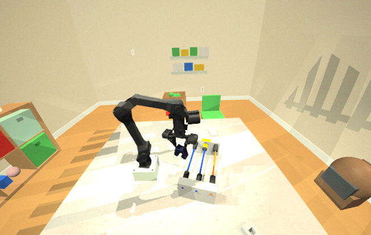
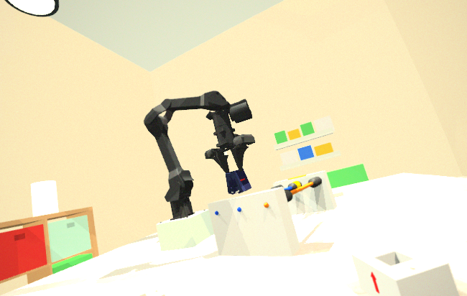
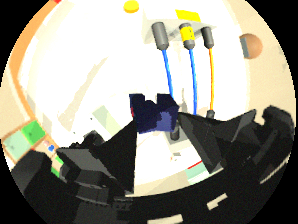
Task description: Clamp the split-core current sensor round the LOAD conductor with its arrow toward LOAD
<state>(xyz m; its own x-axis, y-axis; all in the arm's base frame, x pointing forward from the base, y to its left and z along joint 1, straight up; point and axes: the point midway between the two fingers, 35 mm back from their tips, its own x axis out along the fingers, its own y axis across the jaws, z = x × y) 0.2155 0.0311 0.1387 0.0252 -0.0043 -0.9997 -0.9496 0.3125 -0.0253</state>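
In the foreground of the exterior view, a white block (image 1: 248,228) (image 2: 421,281) with a square opening and a red arrow on its side sits well apart from the work. Next comes a pale terminal block (image 1: 197,191) (image 2: 251,224), its face dotted blue, blue and orange.

Behind it, the black pincer (image 1: 182,145) (image 2: 234,171) (image 3: 156,119) points down, pinching the dark blue split-core current sensor (image 1: 181,152) (image 2: 237,182) (image 3: 154,114). The sensor hangs in the air above the tabletop (image 1: 257,175) (image 2: 404,216), to the arm-base side of the nearest blue conductor (image 1: 190,160) (image 3: 167,72). A red mark shows on it, but its direction cannot be read.

The step in hand seems to be carrying the sensor over. It calls for a light grip, since squeezing hard could latch it early. The lettering is unreadable; the middle blue conductor (image 1: 202,162) (image 3: 193,80), with a yellow band (image 1: 205,145) (image 2: 295,185) (image 3: 187,35) and yellow plate (image 1: 206,140) (image 2: 297,177) (image 3: 188,15) at its far end, is probably LOAD. Best to settle the arrow's heading while high, clear the first cable, then lower squarely.
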